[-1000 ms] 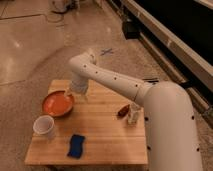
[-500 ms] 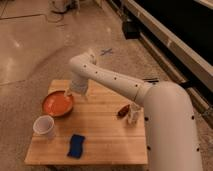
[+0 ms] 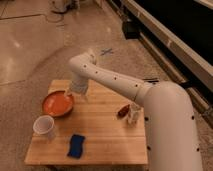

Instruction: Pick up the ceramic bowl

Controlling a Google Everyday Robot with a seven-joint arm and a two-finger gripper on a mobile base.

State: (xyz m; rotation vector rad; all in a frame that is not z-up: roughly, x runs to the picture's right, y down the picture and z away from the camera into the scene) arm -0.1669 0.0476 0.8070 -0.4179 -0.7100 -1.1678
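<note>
The ceramic bowl [image 3: 57, 104] is wide, shallow and orange-red, sitting on the left side of the wooden table [image 3: 102, 130]. My gripper [image 3: 75, 92] reaches down toward the bowl's right rim, at the end of the white arm [image 3: 115, 80] that crosses the table from the right. Whether the gripper's tip touches the rim of the bowl cannot be told.
A white cup [image 3: 44, 127] stands at the table's front left. A blue sponge [image 3: 76, 145] lies near the front edge. A small red and white object [image 3: 127, 112] sits at the table's right by the arm. Shiny floor surrounds the table; a dark wall runs at the right.
</note>
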